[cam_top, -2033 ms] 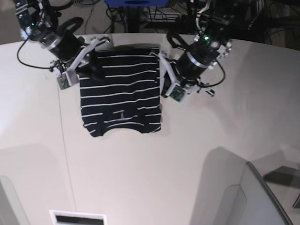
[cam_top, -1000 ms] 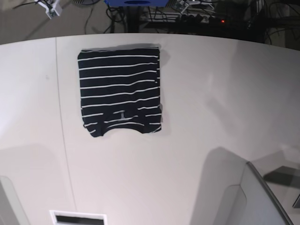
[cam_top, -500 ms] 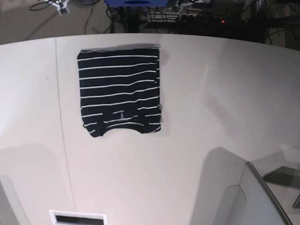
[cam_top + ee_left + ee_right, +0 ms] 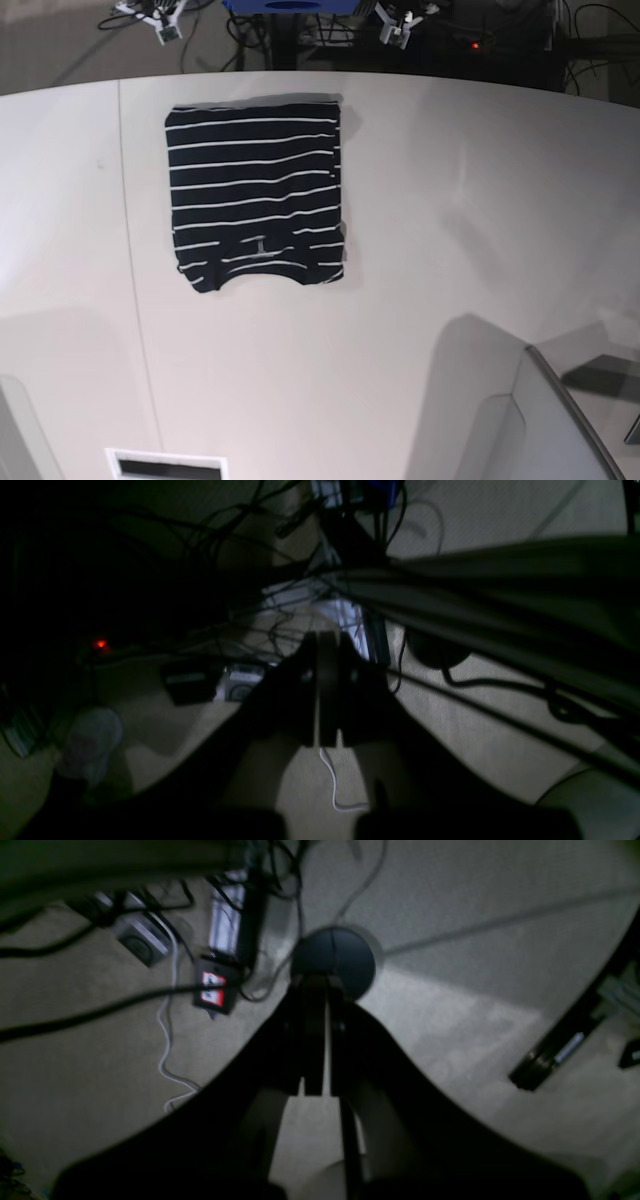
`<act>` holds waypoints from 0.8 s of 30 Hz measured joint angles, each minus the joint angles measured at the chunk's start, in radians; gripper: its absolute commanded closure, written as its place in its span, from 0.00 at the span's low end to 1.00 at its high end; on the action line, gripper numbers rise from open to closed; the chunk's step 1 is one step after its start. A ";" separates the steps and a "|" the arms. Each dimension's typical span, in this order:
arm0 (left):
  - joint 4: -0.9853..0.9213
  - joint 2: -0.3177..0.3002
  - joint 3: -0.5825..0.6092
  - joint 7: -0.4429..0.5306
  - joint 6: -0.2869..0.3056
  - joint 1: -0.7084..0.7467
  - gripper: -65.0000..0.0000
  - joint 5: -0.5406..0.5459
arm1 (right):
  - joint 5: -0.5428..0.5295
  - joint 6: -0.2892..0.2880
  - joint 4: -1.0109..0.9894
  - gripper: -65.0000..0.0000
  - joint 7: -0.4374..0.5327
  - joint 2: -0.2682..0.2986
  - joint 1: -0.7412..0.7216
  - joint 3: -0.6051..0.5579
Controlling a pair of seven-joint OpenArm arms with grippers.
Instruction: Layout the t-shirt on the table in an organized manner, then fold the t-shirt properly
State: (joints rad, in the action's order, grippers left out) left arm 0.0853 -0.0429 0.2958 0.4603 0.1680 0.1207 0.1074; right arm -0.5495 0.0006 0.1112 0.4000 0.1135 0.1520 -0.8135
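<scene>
The t-shirt [image 4: 255, 195] lies flat on the table [image 4: 450, 250] as a neat folded rectangle, neck label toward the near side. Both arms are pulled back past the table's far edge, away from the cloth. Only a sliver of my right gripper [image 4: 160, 16] and of my left gripper [image 4: 400, 22] shows in the base view. In the left wrist view my left gripper [image 4: 318, 645] is shut and holds nothing, hanging over the floor. The right wrist view shows my right gripper [image 4: 320, 990] likewise shut and holding nothing.
Cables [image 4: 450, 680] and power gear [image 4: 215, 990] litter the carpet behind the table. A blue object [image 4: 290, 5] sits past the far edge. A white framed slot [image 4: 165, 465] lies at the near left. A grey panel [image 4: 520, 420] stands at the near right.
Both arms left the shirt's far corners and drew back beyond the table's far edge. Their tips have drifted slightly rightward along the top. The shirt has not moved.
</scene>
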 measured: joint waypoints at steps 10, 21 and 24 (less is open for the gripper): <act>0.000 -0.016 0.000 0.003 0.005 0.002 1.00 0.002 | -0.001 0.001 0.051 0.98 0.007 -0.027 -0.012 0.003; -0.074 -0.043 -0.005 0.003 -0.002 0.021 1.00 0.003 | 0.002 -0.001 0.051 0.98 0.003 -0.005 -0.010 0.001; -0.077 -0.042 -0.007 0.003 -0.001 0.028 1.00 0.007 | 0.003 0.003 0.050 0.98 0.002 0.028 -0.010 0.000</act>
State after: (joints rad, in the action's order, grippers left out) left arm 0.0086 -0.0853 0.2886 0.4629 0.1669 0.1486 0.1146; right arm -0.5465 0.0040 0.1616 0.4023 0.1417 0.1425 -0.8135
